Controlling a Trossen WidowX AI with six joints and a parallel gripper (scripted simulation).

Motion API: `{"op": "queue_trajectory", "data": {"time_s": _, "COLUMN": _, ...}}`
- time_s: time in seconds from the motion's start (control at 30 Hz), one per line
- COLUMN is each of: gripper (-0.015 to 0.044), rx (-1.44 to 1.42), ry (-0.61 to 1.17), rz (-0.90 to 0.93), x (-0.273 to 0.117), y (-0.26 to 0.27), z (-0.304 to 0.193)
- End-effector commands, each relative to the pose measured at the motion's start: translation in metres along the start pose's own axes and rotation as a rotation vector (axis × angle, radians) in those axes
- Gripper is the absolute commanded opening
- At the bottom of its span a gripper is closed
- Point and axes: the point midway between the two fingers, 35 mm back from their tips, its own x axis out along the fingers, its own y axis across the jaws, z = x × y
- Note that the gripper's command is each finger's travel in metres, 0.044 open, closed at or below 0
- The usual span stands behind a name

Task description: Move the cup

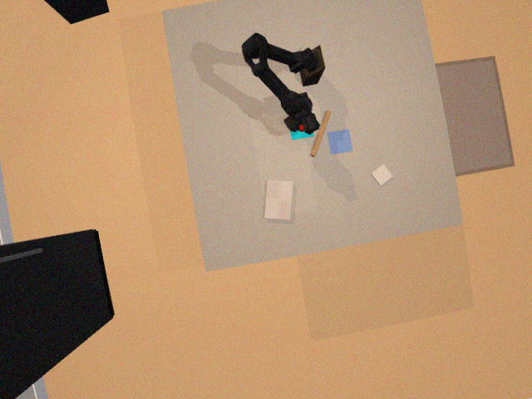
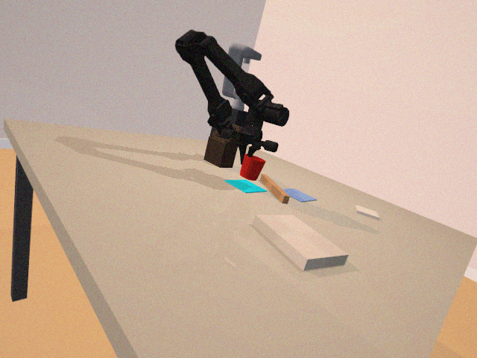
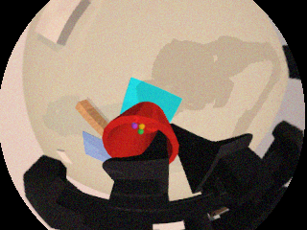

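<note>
Above the near edge of a flat cyan square pad (image 2: 245,186), the black parallel-jaw end effector (image 2: 249,151) is clamped on the rim of a small red tapered cup (image 2: 252,167), carried upright and clear of the tabletop (image 2: 153,239). Tiny coloured marbles (image 3: 138,128) sit inside it, none seen spilled. Judging by the cup's place, the carry looks nearly finished; lowering, setting down and release remain. Just beside the cyan pad lies a narrow tan wooden bar (image 2: 274,188), with a flat blue square pad (image 2: 300,195) beyond it. Open room lies on the cyan pad's far side from that bar; a pale flat slab (image 2: 300,240) rests well apart.
</note>
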Motion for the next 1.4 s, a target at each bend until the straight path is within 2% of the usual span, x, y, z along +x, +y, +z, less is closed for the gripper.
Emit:
{"op": "queue_trajectory", "data": {"time_s": 0.0, "gripper": 0.0, "rx": -0.008, "ry": 0.0, "rz": -0.006, "x": 0.006, "y": -0.002, "z": -0.001}}
{"op": "queue_trajectory", "data": {"time_s": 0.6, "gripper": 0.0, "rx": -0.008, "ry": -0.003, "rz": -0.008, "x": 0.026, "y": -0.005, "z": -0.001}}
{"op": "queue_trajectory", "data": {"time_s": 1.07, "gripper": 0.0, "rx": 0.0, "ry": -0.003, "rz": -0.003, "x": 0.023, "y": -0.003, "z": 0.001}}
{"op": "queue_trajectory", "data": {"time_s": 1.23, "gripper": 0.0128, "rx": 0.0, "ry": -0.003, "rz": -0.003, "x": 0.023, "y": -0.003, "z": 0.001}}
{"op": "queue_trajectory", "data": {"time_s": 1.37, "gripper": 0.0128, "rx": 0.0, "ry": -0.003, "rz": -0.003, "x": 0.023, "y": -0.003, "z": 0.001}}
